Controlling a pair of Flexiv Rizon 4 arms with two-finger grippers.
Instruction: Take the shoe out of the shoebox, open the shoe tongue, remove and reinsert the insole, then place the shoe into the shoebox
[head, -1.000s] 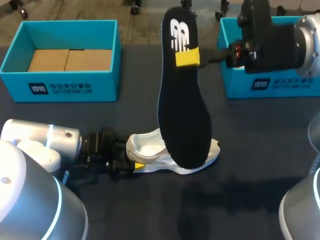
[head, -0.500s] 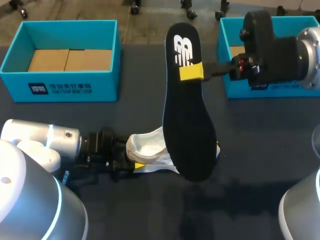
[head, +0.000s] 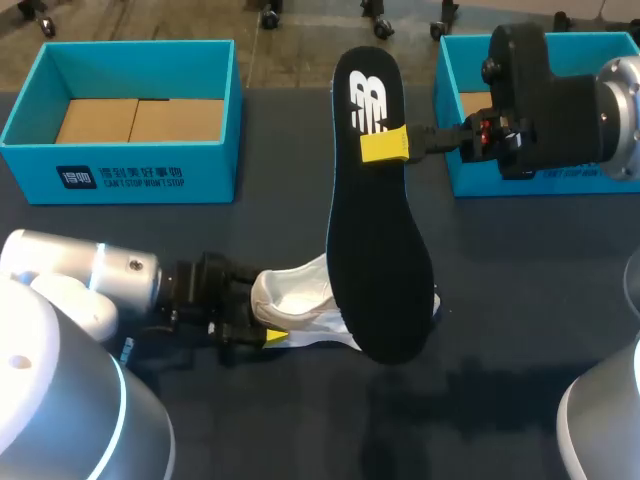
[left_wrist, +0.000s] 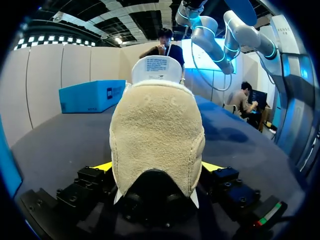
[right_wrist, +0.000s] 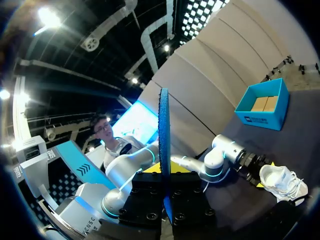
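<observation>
Hidden parts first. In the head view the black insole (head: 378, 220) hangs at frame centre with its logo end up, and it covers the front half of the shoe. Of the white shoe (head: 295, 300) I see only the heel collar, the lining and a sliver of sole, at lower centre. I cannot tell whether the insole's toe end touches the shoe.

The right fingers (head: 385, 145) are clamped on the insole near its logo end, at upper centre. One yellow tip sits on the printed face and the other is hidden behind it. The right wrist view shows the insole edge-on between both fingers, each pressed against it.

The left fingers (head: 272, 334) are closed on the shoe's heel, lower left of centre. Only one yellow tip shows there. The left wrist view shows a tip on each side of the heel, tight against it.

The right shoebox (head: 465, 178), at upper right, is cut by the frame edge and largely masked by my right arm (head: 560, 100). Its inside is hard to make out.

Count: one shoe, one insole, two teal shoeboxes, two arms. The left shoebox (head: 120, 170), at upper left, is open, with a brown cardboard floor.

Surface: a dark navy bench (head: 520, 300). The shoe lies on it, outside both shoeboxes and well apart from each. My left arm (head: 90, 285) comes in low at lower left.
</observation>
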